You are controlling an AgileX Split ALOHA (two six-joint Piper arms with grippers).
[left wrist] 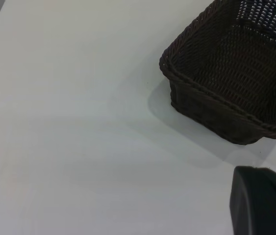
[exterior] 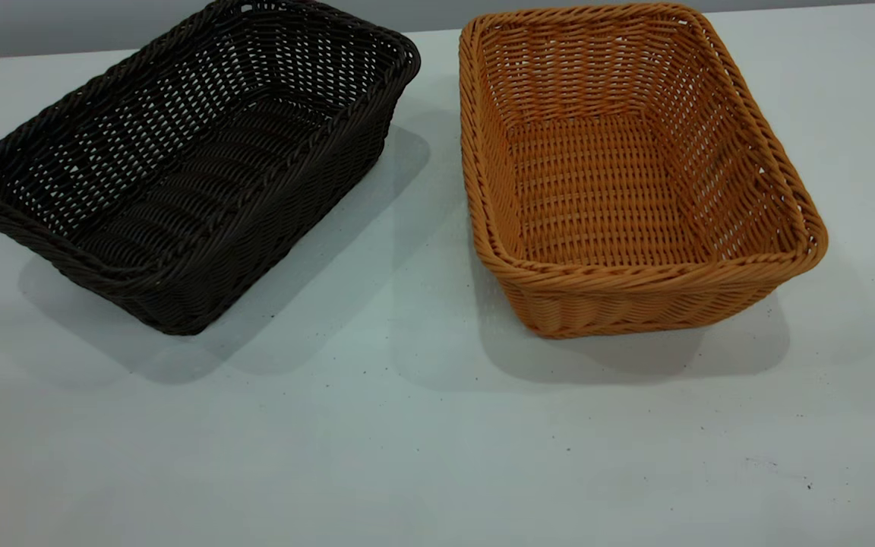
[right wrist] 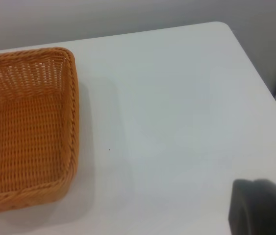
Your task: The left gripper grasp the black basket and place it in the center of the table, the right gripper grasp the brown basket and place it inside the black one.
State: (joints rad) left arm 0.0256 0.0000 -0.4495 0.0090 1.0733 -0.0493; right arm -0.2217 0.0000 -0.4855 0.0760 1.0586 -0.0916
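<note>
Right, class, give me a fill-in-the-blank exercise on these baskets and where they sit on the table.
1. In the exterior view, the black basket stands to the ____ of the brown basket.
2. The number of baskets standing on the white table is ____.
3. The inside of the brown basket holds ____.
4. The two baskets stand ____, with bare table between them.

Missing words: left; two; nothing; apart

Obstacles: black basket at 10 o'clock, brown basket at 2 o'clock.
Gap: narrow strip of table between them.
Free room: 4 to 8 o'clock.
</note>
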